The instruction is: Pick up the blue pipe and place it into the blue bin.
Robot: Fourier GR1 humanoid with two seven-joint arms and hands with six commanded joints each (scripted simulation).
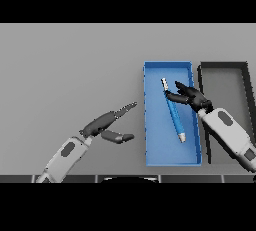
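the blue pipe (173, 111) is seen lying inside the blue bin (150, 125), stretched lengthwise along the bin's floor and set at a slight slant. its pale upper end is turned toward the far wall of the bin, and its pale lower tip is found nearer the bin's right wall, toward the near end. the bin itself is placed on the grey table (70, 65), right of the middle.

the right hand (192, 96) is reached in from the lower right and is held over the upper part of the bin, just beside the pipe's upper half. its fingers (175, 96) are spread and only loosely bent, with the tips pointed toward the pipe; the nearest tips are seen at the pipe's edge, but nothing is gripped. whether they actually touch the pipe cannot be told.

a dark grey bin (245, 75) is set just beside the blue bin on its right, and its near part is covered by the right forearm.

the left hand (102, 122) is shown over the bare table to the left of the blue bin, apart from it. its fingers are stretched out straight toward the bin, with the thumb held apart below them, and nothing is held.
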